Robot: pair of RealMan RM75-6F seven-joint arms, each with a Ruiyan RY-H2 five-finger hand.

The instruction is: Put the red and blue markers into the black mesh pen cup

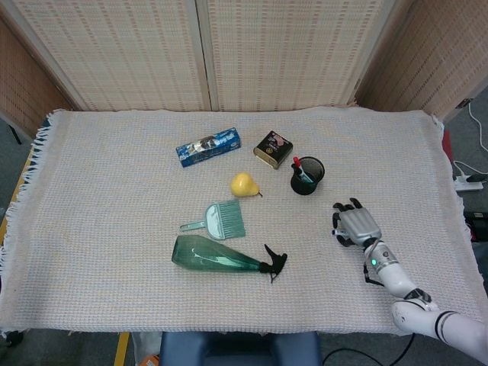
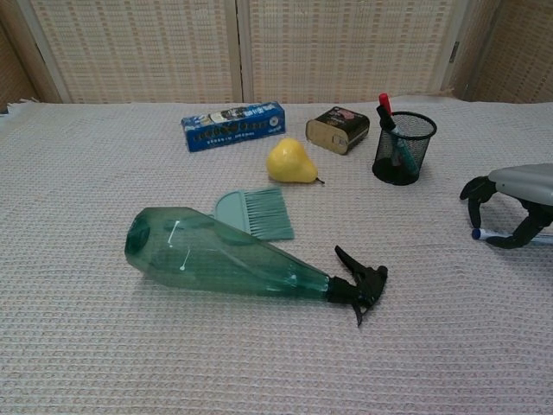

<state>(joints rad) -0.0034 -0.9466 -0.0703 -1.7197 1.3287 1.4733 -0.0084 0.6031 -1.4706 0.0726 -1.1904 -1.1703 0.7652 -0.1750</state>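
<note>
Nearest me, a green spray bottle [image 2: 225, 258] lies on its side on the cloth-covered bench [image 1: 107, 191], a small brush [image 2: 256, 213] just behind it. My right hand [image 2: 510, 203] arches over the blue marker [image 2: 480, 233], fingers curled around it; only the capped tip shows, and I cannot tell whether it is gripped. My left hand is out of sight. Beyond sit a pear [image 2: 289, 162], a tin [image 2: 337, 130] and a blue box [image 2: 232, 125], lettering unreadable. The cup [image 2: 403, 148] already holds the red marker [image 2: 385, 108].
</note>
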